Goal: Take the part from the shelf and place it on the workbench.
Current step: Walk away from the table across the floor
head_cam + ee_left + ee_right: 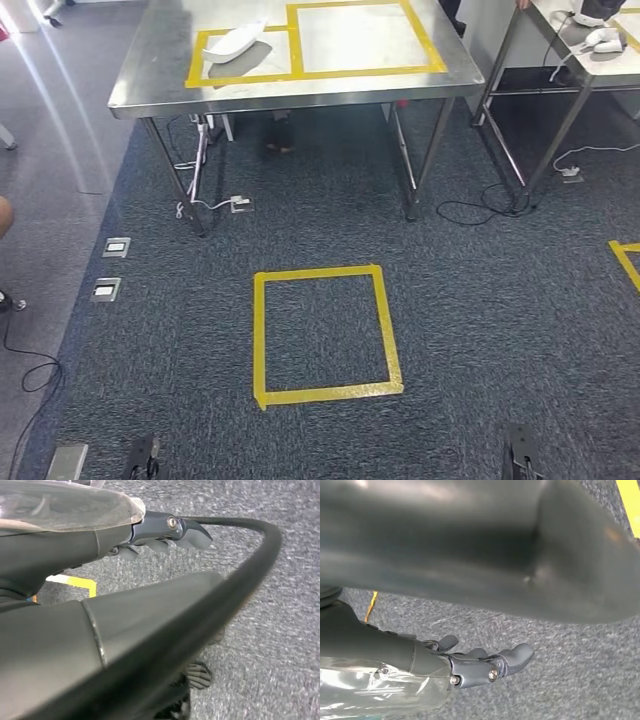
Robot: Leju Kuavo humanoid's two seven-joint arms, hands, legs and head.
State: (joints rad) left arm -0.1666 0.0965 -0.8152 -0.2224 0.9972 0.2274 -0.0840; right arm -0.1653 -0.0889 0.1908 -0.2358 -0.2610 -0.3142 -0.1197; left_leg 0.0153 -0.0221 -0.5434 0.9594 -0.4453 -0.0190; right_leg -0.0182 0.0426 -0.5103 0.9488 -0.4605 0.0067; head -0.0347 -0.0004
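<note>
The white part lies on the steel table at the upper left of the frame, inside the smaller of two yellow tape rectangles. Below it, at centre frame, a yellow tape square marks the grey carpet. A second table stands at the upper right, cables beneath it. The left hand and the right hand hang over carpet, fingers stretched out and holding nothing.
</note>
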